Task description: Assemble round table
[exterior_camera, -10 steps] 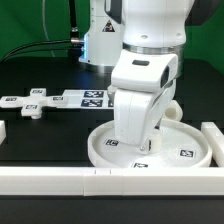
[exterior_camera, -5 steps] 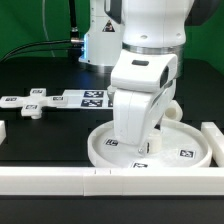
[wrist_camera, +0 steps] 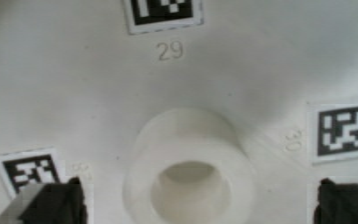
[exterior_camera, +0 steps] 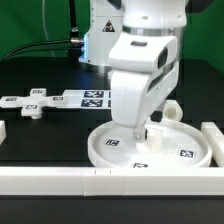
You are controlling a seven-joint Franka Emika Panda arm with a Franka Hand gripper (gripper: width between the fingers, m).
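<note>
The large round rimmed disc [exterior_camera: 115, 148] lies flat on the black table, tags facing up [wrist_camera: 167, 10]. The short thick cylinder [wrist_camera: 190, 165] stands upright at its middle; in the exterior view it shows only partly behind the hand [exterior_camera: 171, 110]. My gripper [exterior_camera: 148, 138] hangs straight over the cylinder. It [wrist_camera: 197, 205] is open, with one dark fingertip [wrist_camera: 51, 205] on either side of the cylinder and clear of it. The flat cross-shaped piece [exterior_camera: 30, 109] lies apart at the exterior view's left.
The marker board [exterior_camera: 85, 98] lies behind the disc, towards the exterior view's left. A long white border bar [exterior_camera: 60, 180] runs along the front. Another bar [exterior_camera: 212, 132] stands at the exterior view's right. The arm's base stands behind.
The jaws have gone from half open to wide open, letting go of the cylinder. The hand has lifted a little above the disc.
</note>
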